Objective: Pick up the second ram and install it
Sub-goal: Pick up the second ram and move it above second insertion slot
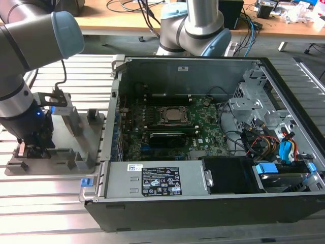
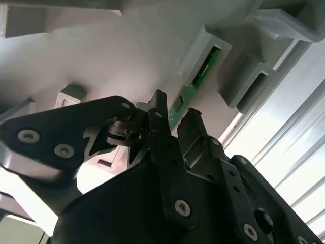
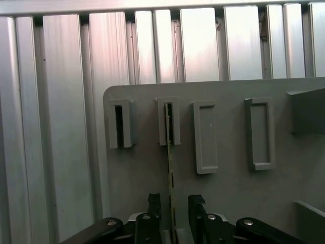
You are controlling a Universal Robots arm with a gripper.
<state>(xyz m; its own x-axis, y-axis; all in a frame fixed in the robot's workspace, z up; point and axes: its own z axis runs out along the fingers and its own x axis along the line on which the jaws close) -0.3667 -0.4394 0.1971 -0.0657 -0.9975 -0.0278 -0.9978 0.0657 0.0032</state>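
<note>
**Jaws spread astride the second ram in its tray pocket**

The arm [image 1: 25, 35] is a matte grey tube with a pale blue joint cap. It reaches down over the grey holder tray [image 1: 63, 142] at the exterior view's left, beside the open computer case [image 1: 203, 203]. The tray lies on a tabletop [image 1: 45, 203] of ribbed aluminium slats, bright and streaked with glare.

In the first wrist view the second ram [image 3: 169, 152] is a thin green board seen edge-on. It stands upright with one end seated in a narrow raised pocket [image 3: 175, 122] of the tray. In the second wrist view the second ram [image 2: 179, 103] shows a strip of green face, its parts too blurred to make out.

The jaws are black angular links with silver screw heads. They are released, one on each side of the board, with a sliver of grey tray between each and the board. No contact is seen. The board's near end is hidden behind the jaw mount.

The neighbouring pocket [image 3: 120, 124] is dark and hollow. Two flat-topped rectangular blocks [image 3: 205, 137] stand on the ram's other side.

Inside the case are a green motherboard [image 1: 203, 127] and a square metal-framed CPU socket [image 1: 170, 116].
</note>
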